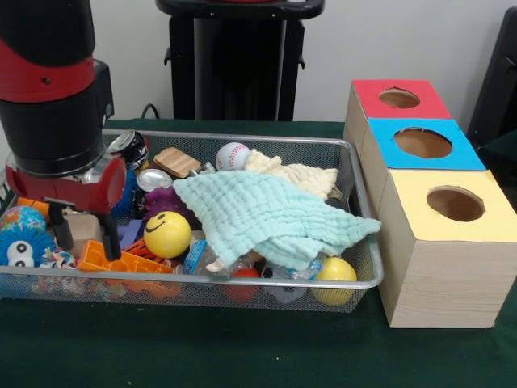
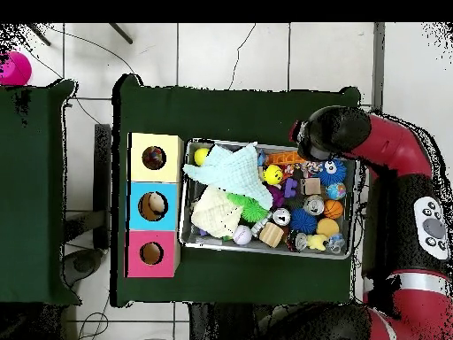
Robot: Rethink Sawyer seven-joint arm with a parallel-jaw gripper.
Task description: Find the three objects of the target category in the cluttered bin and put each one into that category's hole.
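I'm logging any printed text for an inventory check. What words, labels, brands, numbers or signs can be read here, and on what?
No text can be read in either view.
The yellow ball carries a smiley face drawing, not writing.
The cans at the wire bin's far left corner may carry print, but it is too small and blurred to read.
The three boxes with holes are plain colours, no labels.

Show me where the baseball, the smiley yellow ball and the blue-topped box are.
baseball (image 1: 233,155), front view, its white top.
smiley yellow ball (image 1: 167,234), front view, its face.
blue-topped box (image 1: 388,145), front view, blue top beside the hole.
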